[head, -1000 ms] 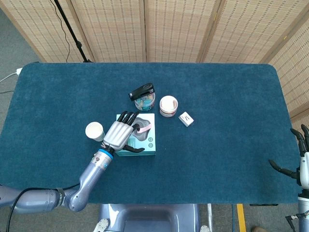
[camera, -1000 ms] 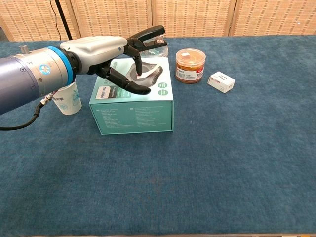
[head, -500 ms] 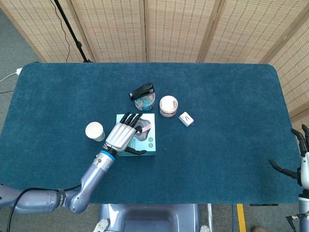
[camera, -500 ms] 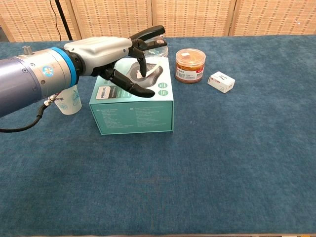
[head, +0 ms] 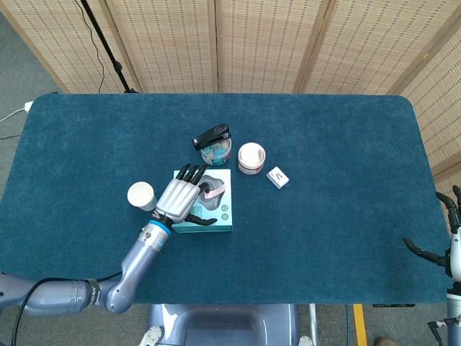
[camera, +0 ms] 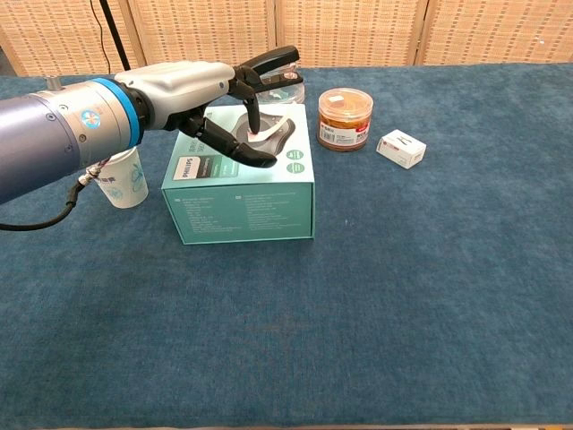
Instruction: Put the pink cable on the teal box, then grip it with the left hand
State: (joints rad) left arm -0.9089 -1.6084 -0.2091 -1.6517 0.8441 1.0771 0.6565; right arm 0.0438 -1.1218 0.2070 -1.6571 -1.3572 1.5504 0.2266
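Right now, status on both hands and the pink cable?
Left hand over the teal cardboard box, fingers mostly open at the pink cable, grip unconfirmed. Right hand open at table edge. Black stapler just beyond, not blocking.

cable (head: 215,190) on box (camera: 242,202), cup (head: 141,195) left, jar (camera: 345,117) behind right

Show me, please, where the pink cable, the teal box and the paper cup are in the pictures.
pink cable (head: 215,191), head view, on the pink loop right of the fingers.
teal box (camera: 240,213), chest view, on its front face.
paper cup (head: 140,194), head view, on its open top.
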